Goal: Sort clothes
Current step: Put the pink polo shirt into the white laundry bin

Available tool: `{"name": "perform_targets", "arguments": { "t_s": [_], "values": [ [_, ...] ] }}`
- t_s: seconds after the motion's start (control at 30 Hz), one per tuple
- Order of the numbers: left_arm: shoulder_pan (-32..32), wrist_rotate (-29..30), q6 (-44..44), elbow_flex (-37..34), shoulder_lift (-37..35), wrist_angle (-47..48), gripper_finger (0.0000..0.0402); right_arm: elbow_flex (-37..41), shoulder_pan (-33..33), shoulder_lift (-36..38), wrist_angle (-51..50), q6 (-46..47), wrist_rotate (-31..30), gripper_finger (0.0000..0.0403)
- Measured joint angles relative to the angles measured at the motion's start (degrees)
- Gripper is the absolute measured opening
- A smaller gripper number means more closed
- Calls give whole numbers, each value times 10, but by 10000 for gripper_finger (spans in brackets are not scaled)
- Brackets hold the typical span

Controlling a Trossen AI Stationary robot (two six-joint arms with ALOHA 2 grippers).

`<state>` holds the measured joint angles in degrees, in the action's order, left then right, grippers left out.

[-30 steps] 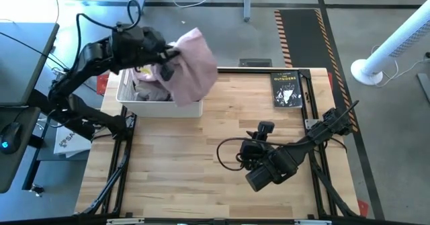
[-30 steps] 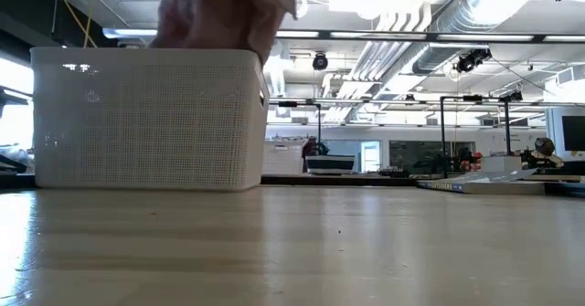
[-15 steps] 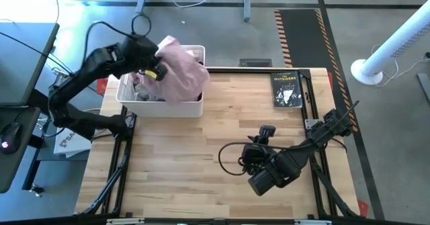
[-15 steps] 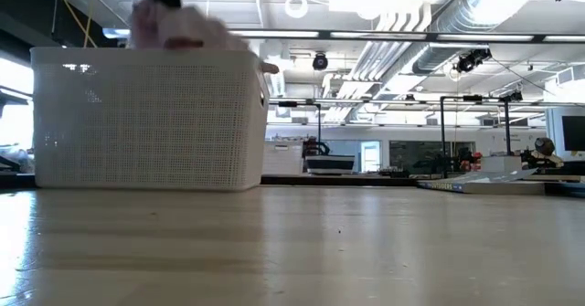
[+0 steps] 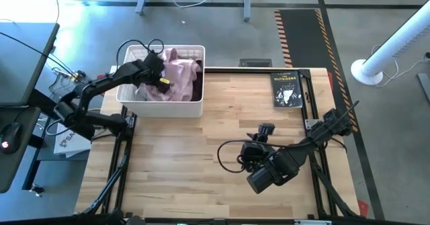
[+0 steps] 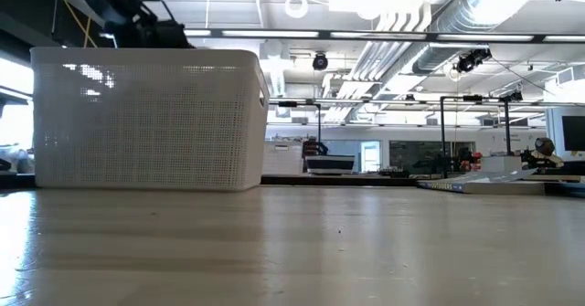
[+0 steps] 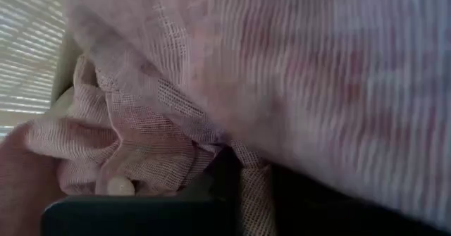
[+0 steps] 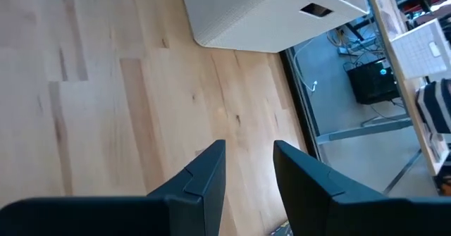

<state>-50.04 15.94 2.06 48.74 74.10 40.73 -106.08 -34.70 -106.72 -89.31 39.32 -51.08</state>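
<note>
A pale pink garment lies bunched in the white mesh basket at the table's far left corner, and fills the left wrist view. My left gripper reaches down into the basket and is shut on this garment. In the low view the basket hides the garment, and only the left arm shows above its rim. My right gripper waits open and empty well above the table's near right part, also shown in its wrist view. Other clothes show in the basket. My left gripper pinches a narrow gathered strip of the pink garment between its two fingers, coming from above into the basket. One layer or several, I cannot tell. The rest of the garment lies slack in folds on the basket's contents.
A black paperback book lies at the table's far right. The basket's walls stand around my left gripper. Bare wooden tabletop stretches between the basket and the right arm.
My left gripper has gone down into the basket with the pink garment. The garment hung high and spread over the basket's right end; it has now sunk below the rim and lies bunched inside.
</note>
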Motion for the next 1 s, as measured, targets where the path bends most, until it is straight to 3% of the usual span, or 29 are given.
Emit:
{"name": "perform_targets", "arguments": {
  "t_s": [0.13, 0.27, 0.53, 0.7, 0.83, 1.0],
  "values": [
    [-7, 4, 2, -11, 40, -19, 40, 0, 2, 0, 0, -8, -13, 116],
    [-2, 8, 28, 22, 31, 33, 52, 0, 3, 0, 0, -8, -15, 116],
    [19, 36, 42, 188, -29, 271, 104, 0, 3, 0, 3, -8, -29, 116],
    [22, 51, 4, 279, -54, 358, 126, 0, 3, 0, 8, -8, -30, 116],
    [22, 49, -20, 299, -79, 313, 128, 0, 3, 0, 9, -8, -30, 116],
    [22, -34, -3, 288, -91, 204, 123, 0, 3, 0, 9, -8, -34, 116]
  ]
}}
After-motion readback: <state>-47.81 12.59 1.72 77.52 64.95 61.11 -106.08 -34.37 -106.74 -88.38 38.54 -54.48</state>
